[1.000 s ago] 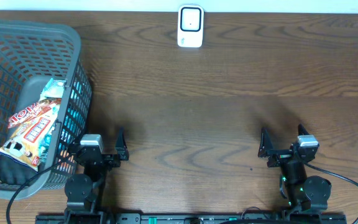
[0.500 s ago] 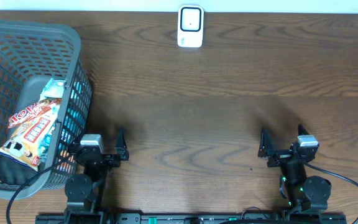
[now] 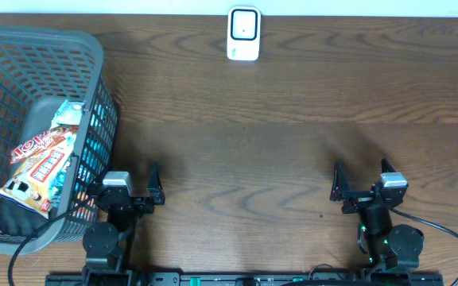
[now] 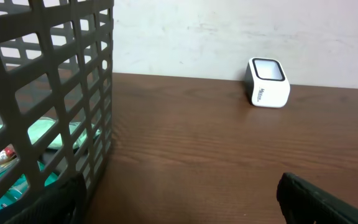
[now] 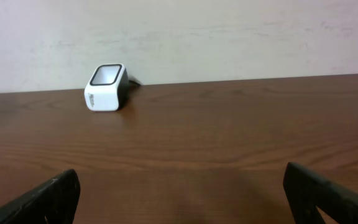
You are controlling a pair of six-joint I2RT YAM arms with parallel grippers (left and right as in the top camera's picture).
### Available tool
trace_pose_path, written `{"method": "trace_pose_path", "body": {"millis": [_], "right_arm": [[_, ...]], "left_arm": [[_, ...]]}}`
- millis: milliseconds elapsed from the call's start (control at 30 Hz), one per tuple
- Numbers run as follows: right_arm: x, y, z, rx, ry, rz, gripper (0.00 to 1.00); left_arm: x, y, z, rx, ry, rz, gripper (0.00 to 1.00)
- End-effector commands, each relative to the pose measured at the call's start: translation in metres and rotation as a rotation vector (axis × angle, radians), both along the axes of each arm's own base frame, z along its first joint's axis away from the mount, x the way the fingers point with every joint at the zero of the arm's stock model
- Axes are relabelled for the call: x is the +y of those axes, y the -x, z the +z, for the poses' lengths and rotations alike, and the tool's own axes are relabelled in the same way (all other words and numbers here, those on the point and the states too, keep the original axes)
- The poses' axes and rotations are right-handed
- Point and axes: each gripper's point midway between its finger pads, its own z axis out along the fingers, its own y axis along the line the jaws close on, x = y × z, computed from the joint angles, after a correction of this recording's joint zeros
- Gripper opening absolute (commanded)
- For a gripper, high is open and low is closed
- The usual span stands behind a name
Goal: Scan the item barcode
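1. Sitting in the grey mesh basket (image 3: 94, 48) at the left end of the bench (image 3: 253, 135) is the snack packet (image 3: 42, 163), with its red and white printed face turned up to the overhead camera.
2. It slants across the basket floor, and a teal wrapper (image 3: 86, 155) peeks out beside it against the right wall.
3. Over to the scanner (image 3: 243, 33): a small white unit with a dark window. It stands at the far edge of the bench near the middle, well away from the basket.
4. The left gripper (image 3: 124, 184) sits at the near edge, just beside the basket's right wall. Its jaws are spread wide and nothing is between them.
5. From the left wrist view, the basket mesh (image 4: 48, 93) fills the left side. Bits of teal and red show through the holes, and the scanner (image 4: 268, 83) stands far off to the right.
6. The two dark fingertips (image 4: 322, 199) only just enter the lower corners of that view, which shows how wide the jaws stand.
7. The right gripper (image 3: 362, 187) is at the near edge on the other side, also wide open and empty, with bare wood ahead of it.
8. Its wrist camera looks across the bench at the scanner (image 5: 106, 88), up and to the left, in front of a pale wall (image 5: 229, 37).
9. A black cable (image 3: 444, 230) loops away from the right gripper's wrist camera.
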Motion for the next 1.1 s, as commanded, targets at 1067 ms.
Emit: {"method": "trace_pose_path", "body": {"millis": [1067], "right_arm": [[0.001,0.000,-0.001,0.003,0.010,0.002,0.99]], "left_arm": [[-0.074,0.026,0.048,-0.097,0.183,-0.450,0.98]]}}
